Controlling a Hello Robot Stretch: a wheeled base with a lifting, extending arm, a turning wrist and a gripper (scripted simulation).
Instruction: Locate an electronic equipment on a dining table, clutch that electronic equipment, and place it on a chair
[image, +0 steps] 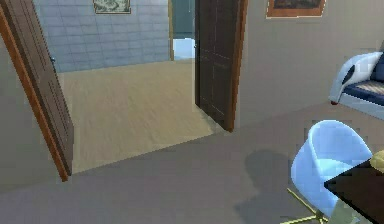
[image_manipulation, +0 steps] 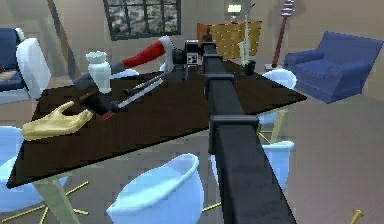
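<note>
While the arm (image_manipulation: 235, 140) is lying extended across the dark dining table (image_manipulation: 130, 138), the gripper (image_manipulation: 172, 62) is sitting near the table's far edge, close to a red and white object (image_manipulation: 150, 50). How its fingers are set cannot be told, nor whether it is holding anything, since things are lying on the table at and behind it.

The likeliest electronic equipment is showing as a dark flat item with a red edge (image_manipulation: 130, 95), lying on the table between a white vase (image_manipulation: 97, 70) and the arm. That reading is a judgement, the shape being too small to confirm. A tan lump (image_manipulation: 55, 122) is lying toward the arm side view's left.

Step in hand, as judged: lining up for the grasp, with nothing resting on a chair yet.

Recommendations:
1. Bringing the fingers down over the item's narrow side.
2. Keeping clear of the vase while approaching.
3. Lifting straight up before drawing back.
4. Taking the white chair (image_manipulation: 160, 195) at the near side as the drop point.
</note>
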